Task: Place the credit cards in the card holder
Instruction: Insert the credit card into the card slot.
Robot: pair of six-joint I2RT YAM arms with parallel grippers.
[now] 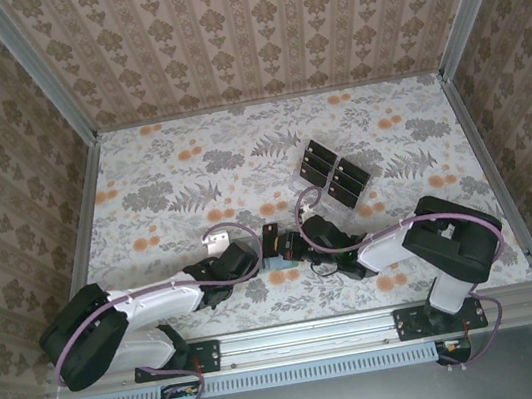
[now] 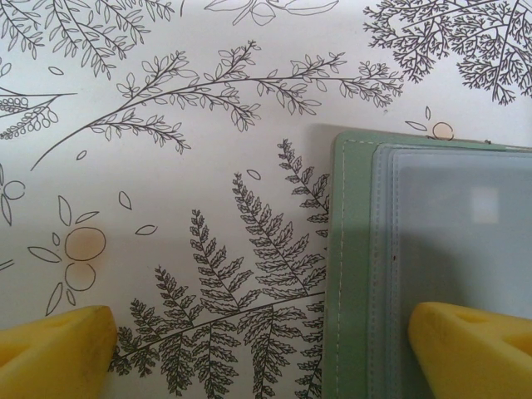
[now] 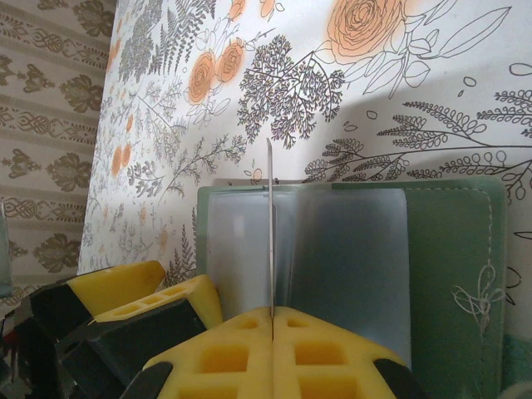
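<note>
- Currently inserting: the right gripper point(image 3: 272, 314), jaws pressed together, pinches one credit card point(image 3: 271, 224) edge-on over the open card holder point(image 3: 449, 274).
- The left gripper point(image 2: 259, 328) is spread wide, one finger seemingly pinning the holder.
- Next, lower the card squarely into a slot.

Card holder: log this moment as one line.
right jaws: shut on card | card: edge-on over open holder | left jaws: open, astride holder edge | other cards: grouped beyond holder
</note>
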